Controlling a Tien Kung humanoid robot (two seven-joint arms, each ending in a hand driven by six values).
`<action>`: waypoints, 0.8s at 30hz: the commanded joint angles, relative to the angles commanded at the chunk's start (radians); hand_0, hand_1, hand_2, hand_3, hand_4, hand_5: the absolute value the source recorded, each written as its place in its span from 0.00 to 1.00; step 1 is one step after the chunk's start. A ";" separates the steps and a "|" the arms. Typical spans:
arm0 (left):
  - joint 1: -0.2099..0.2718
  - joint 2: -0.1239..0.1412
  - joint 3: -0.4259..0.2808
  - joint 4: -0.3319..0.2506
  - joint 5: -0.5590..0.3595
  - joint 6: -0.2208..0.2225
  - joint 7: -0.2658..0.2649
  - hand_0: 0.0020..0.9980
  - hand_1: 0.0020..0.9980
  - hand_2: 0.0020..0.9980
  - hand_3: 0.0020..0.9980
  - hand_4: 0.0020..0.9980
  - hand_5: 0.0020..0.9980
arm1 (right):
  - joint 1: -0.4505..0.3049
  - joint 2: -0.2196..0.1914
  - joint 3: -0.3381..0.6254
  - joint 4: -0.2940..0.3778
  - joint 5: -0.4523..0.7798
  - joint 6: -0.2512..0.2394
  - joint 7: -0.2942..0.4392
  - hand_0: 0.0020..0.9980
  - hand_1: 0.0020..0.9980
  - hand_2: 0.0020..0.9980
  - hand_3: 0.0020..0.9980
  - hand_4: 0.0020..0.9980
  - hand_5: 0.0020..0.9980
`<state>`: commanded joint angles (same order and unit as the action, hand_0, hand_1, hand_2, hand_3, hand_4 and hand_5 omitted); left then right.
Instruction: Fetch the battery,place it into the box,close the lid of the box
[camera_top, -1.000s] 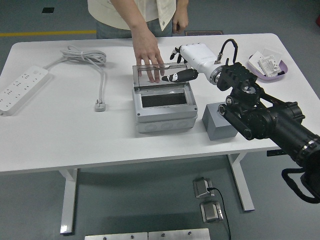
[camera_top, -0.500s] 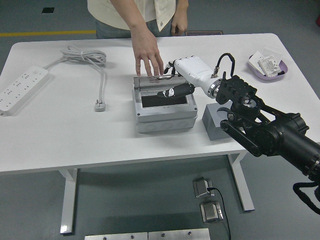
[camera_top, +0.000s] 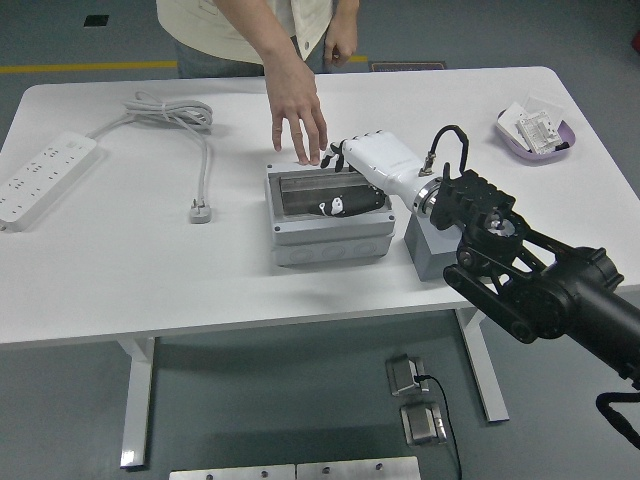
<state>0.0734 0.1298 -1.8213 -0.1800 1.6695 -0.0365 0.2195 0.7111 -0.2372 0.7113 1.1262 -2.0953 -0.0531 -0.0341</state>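
Note:
The grey box (camera_top: 325, 235) stands mid-table. Its see-through lid (camera_top: 305, 190) lies almost flat over the opening. My right hand (camera_top: 340, 185), white with black fingers, rests on the lid's right part, fingers over the far edge and thumb at the near edge. Across the table, a person's hand (camera_top: 298, 120) touches the box's far rim with its fingertips. A grey block (camera_top: 432, 248) sits just right of the box, partly behind my forearm. My hand hides part of what is inside the box.
A white power strip (camera_top: 40, 175) lies at the far left, with a coiled cable and plug (camera_top: 200, 210) beside it. A purple tray (camera_top: 535, 135) with small parts sits at the far right. The table's near edge (camera_top: 250, 325) runs below the box.
My right hand has swung the lid from upright down onto the box. The person's hand stayed at the far rim.

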 joint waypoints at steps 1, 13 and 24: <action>0.000 0.000 0.000 0.000 0.000 0.000 0.000 0.64 0.67 0.67 0.69 0.70 0.21 | -0.002 0.001 -0.001 -0.001 0.000 0.001 -0.001 0.66 0.51 0.59 0.69 1.00 0.74; 0.002 -0.001 -0.003 0.000 0.001 0.001 0.005 0.64 0.67 0.67 0.68 0.70 0.21 | -0.037 0.005 0.093 0.010 -0.026 0.018 -0.001 0.65 0.51 0.60 0.69 1.00 0.75; 0.008 -0.009 -0.008 0.000 0.002 -0.003 0.005 0.64 0.67 0.67 0.68 0.70 0.21 | -0.163 0.012 0.392 0.181 -0.129 0.257 -0.158 0.65 0.51 0.60 0.70 1.00 0.75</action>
<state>0.0814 0.1209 -1.8288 -0.1800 1.6716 -0.0394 0.2248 0.5485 -0.2250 1.1032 1.3072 -2.2245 0.2043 -0.1924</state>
